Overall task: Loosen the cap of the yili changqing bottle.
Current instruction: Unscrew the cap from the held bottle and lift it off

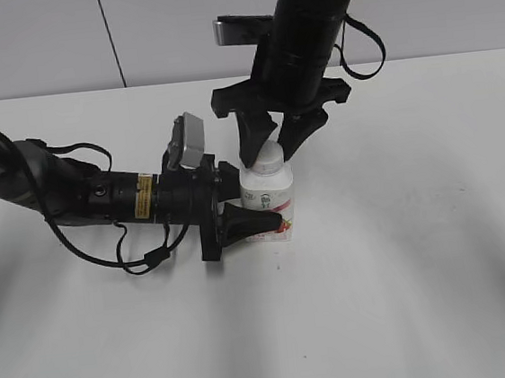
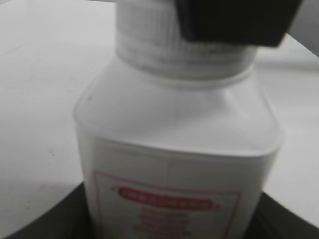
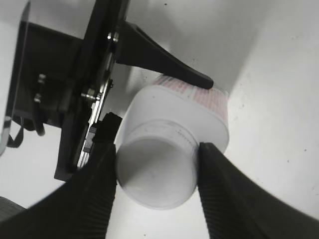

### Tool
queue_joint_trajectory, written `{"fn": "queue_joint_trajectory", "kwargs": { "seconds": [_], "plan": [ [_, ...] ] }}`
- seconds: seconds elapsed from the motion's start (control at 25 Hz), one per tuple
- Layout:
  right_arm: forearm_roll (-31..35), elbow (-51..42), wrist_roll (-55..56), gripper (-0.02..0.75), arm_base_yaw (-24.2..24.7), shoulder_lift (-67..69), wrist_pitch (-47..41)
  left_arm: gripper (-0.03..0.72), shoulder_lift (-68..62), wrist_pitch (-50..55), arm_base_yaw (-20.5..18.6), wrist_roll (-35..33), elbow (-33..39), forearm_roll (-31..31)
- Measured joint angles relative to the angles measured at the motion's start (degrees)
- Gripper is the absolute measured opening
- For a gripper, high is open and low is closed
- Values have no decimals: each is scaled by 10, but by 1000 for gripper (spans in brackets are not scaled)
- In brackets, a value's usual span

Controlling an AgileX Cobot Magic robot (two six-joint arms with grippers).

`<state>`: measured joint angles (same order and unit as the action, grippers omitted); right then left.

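Observation:
The yili changqing bottle [image 1: 270, 201] stands upright on the white table, squat and white with a pink and red label. My left gripper [image 1: 257, 214] reaches in from the left and is shut on the bottle's body; the body fills the left wrist view [image 2: 174, 149]. The white cap [image 1: 268, 158] sits on the neck. My right gripper [image 1: 269, 147] comes down from above and is shut on the cap, one finger on each side. In the right wrist view the cap [image 3: 155, 173] lies between the two ribbed fingers [image 3: 157, 174], with the bottle [image 3: 199, 112] below it.
The white table [image 1: 422, 252] spreads all around the bottle. A pale wall stands behind its far edge. The left arm with its cables [image 1: 72, 194] lies low across the left side of the table.

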<state>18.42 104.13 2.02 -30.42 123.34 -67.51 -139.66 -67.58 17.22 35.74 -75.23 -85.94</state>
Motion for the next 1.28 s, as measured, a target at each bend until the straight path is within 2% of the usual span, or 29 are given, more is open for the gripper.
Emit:
{"fn": "queue_joint_trajectory", "kwargs": {
  "seconds": [0.6,1.28],
  "plan": [
    [5,0,-409,398,0,0,-1,407,0,-2,-1,-3,0,-4],
    [-5,1,-731,396,-1,0,-2,406,0,-1,-1,-5,-1,-9]
  ]
}}
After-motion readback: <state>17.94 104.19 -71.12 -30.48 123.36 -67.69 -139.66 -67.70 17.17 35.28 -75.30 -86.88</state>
